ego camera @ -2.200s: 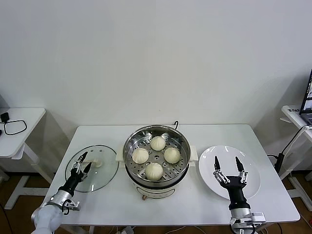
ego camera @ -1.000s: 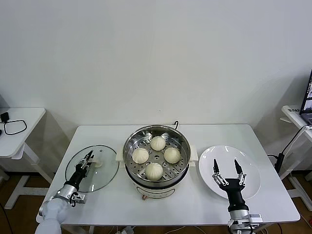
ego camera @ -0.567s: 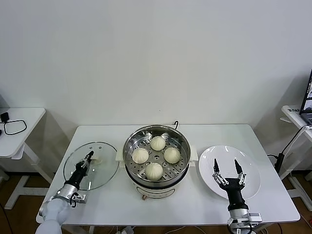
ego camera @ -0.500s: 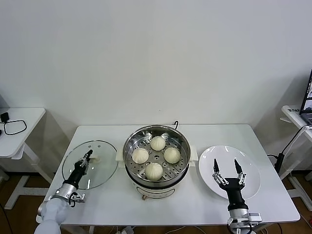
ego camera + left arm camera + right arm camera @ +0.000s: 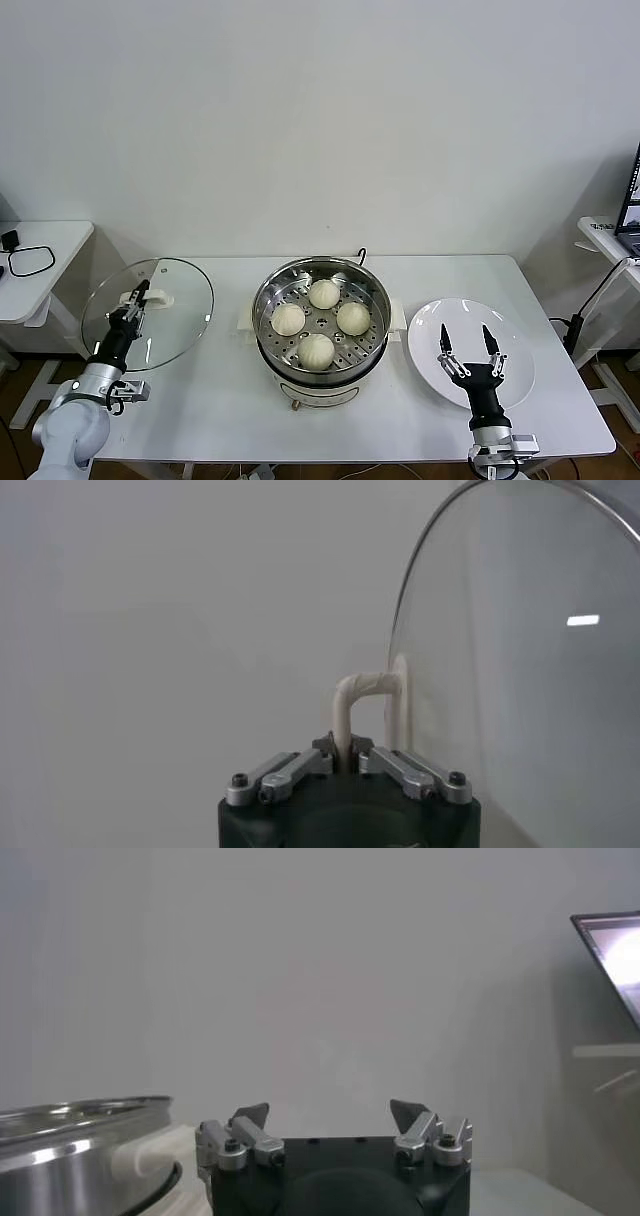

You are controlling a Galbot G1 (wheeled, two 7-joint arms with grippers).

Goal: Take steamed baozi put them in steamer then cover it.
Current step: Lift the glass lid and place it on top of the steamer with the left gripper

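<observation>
Several cream-white baozi (image 5: 323,293) rest on the perforated tray inside the shiny steamer (image 5: 268,290) at the table's middle. My left gripper (image 5: 138,297) is shut on the white handle (image 5: 350,705) of the round glass lid (image 5: 170,315). The lid is raised off the table, roughly level over the table's left end; its glass (image 5: 520,670) fills much of the left wrist view. My right gripper (image 5: 468,340) stands open and empty, pointing up over the white plate (image 5: 515,375). In the right wrist view, the steamer's rim (image 5: 70,1128) and white side handle (image 5: 150,1148) lie beside the right gripper (image 5: 330,1116).
A black cord (image 5: 360,255) runs behind the steamer. A side table (image 5: 50,260) with a black cable stands to the left. Another desk with a laptop (image 5: 632,205) stands at the right. The table's front strip lies bare.
My left gripper has closed on the lid's handle and lifted the lid off the table, up and to the left, keeping it roughly level. The right arm has stayed put.
</observation>
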